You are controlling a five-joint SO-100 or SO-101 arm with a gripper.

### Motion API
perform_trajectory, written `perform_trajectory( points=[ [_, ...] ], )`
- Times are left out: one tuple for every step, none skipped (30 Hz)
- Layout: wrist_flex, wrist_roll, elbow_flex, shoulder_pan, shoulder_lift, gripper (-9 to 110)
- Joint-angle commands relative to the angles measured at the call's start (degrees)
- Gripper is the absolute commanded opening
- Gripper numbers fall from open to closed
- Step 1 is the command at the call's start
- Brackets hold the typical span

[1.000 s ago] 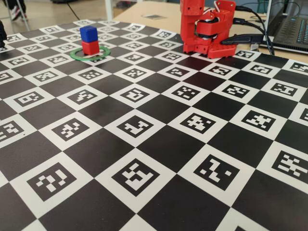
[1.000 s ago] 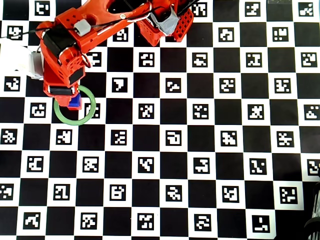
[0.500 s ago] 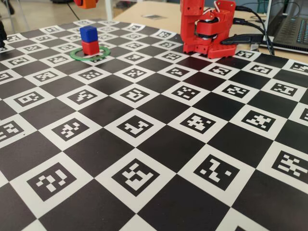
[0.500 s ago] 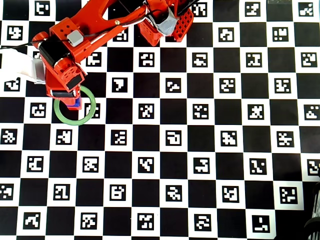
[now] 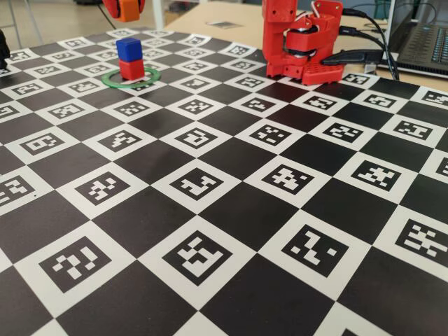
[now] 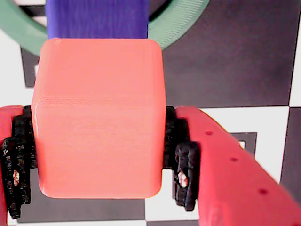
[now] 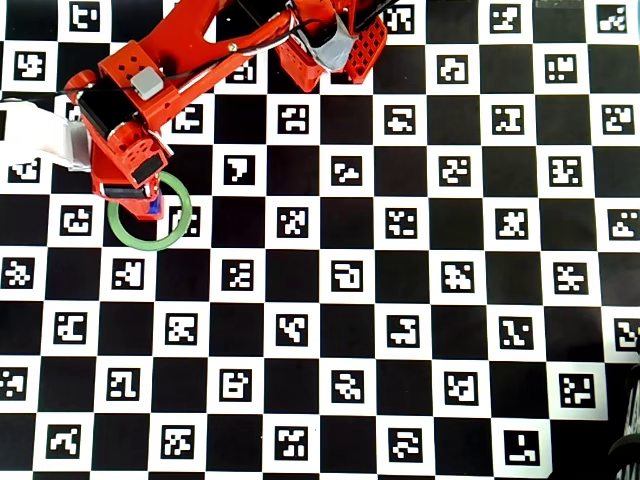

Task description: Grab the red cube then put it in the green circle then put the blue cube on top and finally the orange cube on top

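Between red jaws — smooth, round-edged orange cube point(image 6: 99, 117)

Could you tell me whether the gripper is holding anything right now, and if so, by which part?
Yes: the gripper holds the orange cube, its fingers clamped on the cube's two opposite side faces, above the blue cube.

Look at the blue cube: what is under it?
In the fixed view the blue cube sits on the red cube, inside the green ring. The board beneath the red cube is covered.
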Motion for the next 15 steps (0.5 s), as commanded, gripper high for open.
perform_trajectory(
  points=[
    [-1.85,1.23,-0.35,-0.97,5.01,3],
    [-2.20,1.58,-0.26,-1.14,5.01,3],
    [-2.46,1.85,-0.09,-1.41,5.01,3],
    [-2.64,2.11,-0.09,-1.58,5.10,3],
    [-2.90,2.29,0.09,-1.76,5.10,3],
    [-3.16,2.46,0.18,-1.93,5.19,3],
    [-3.34,2.55,0.18,-2.02,5.19,3],
    [-3.60,2.72,0.18,-2.11,5.19,3],
    [-3.78,2.81,0.35,-2.11,5.19,3],
    [-4.04,2.46,0.88,-2.11,5.36,3],
    [-4.39,2.11,1.32,-1.93,5.45,3],
    [-4.66,1.93,1.49,-1.76,5.45,3],
    [-4.75,1.76,1.58,-1.41,5.45,3],
    [-4.83,1.67,1.58,-1.23,5.45,3],
    [-4.92,1.67,1.58,-1.05,5.45,3]
  ],
)
